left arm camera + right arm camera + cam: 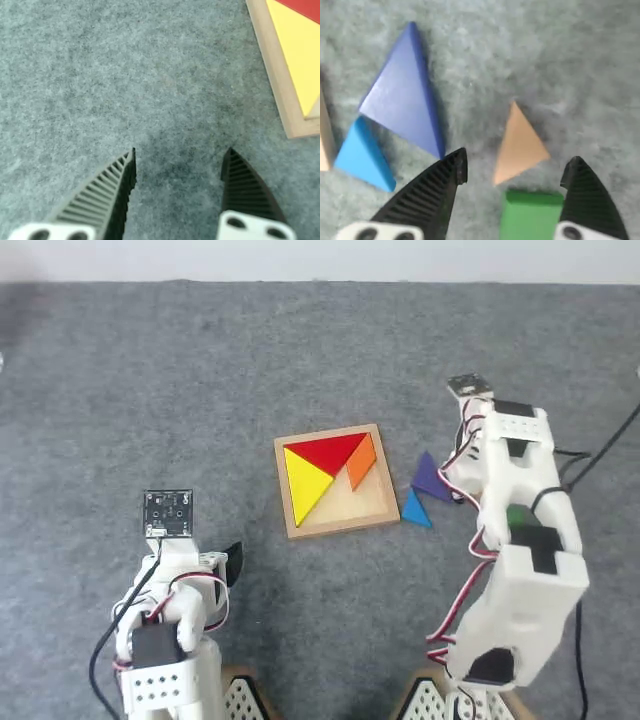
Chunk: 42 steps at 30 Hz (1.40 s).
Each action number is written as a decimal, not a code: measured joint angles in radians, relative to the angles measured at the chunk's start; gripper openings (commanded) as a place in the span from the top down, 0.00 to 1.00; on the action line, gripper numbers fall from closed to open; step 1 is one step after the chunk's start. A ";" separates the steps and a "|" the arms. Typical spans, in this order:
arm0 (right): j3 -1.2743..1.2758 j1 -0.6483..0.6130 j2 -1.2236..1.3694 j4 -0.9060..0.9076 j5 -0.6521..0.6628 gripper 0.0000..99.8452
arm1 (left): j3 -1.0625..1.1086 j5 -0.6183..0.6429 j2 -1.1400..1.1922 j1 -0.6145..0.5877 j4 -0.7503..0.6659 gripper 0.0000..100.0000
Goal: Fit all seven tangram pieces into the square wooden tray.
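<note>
Right gripper [518, 157]: wide open, green piece [530, 215] between jaws
Left gripper [181, 150]: we see it spread, empty
Tray [283, 490]: partly filled

Your stock on the counter: one square wooden tray [345, 528], turned slightly askew, pale floor bare along its near-right part. In it you have a large red triangle [325, 450] along the far edge, a large yellow triangle [303, 483] against the left edge, and an orange parallelogram [361, 464] by the right edge. Outside, just right of the tray, lie a dark blue triangle [402, 95] and a smaller light blue triangle [362, 155], meeting at a corner. Farther right you have a small tan triangle [520, 145] with a green piece [530, 212] just beside it.
</note>
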 measured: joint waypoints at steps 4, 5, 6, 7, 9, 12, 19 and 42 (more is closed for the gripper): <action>-0.003 0.009 0.020 -0.028 -0.002 0.82 | 0.000 0.000 0.000 0.000 0.000 0.73; -0.003 0.009 0.020 -0.029 -0.002 0.82 | 0.000 0.000 0.000 0.000 0.000 0.73; -0.003 0.009 0.020 -0.031 -0.002 0.82 | 0.000 0.000 0.000 0.000 0.000 0.73; -0.003 0.011 0.020 -0.032 -0.002 0.82 | 0.000 0.000 0.000 0.000 0.000 0.73; -0.005 0.011 0.020 -0.032 -0.002 0.82 | 0.000 0.000 0.000 0.000 0.000 0.73; -0.005 0.011 0.020 -0.035 -0.018 0.83 | 0.000 0.000 0.000 0.000 0.000 0.73; -0.002 0.008 -0.012 -0.037 -0.025 0.87 | 0.000 0.000 0.000 0.000 0.000 0.73; 0.017 -0.083 -0.144 -0.018 -0.012 0.79 | 0.000 0.000 0.000 0.000 0.000 0.73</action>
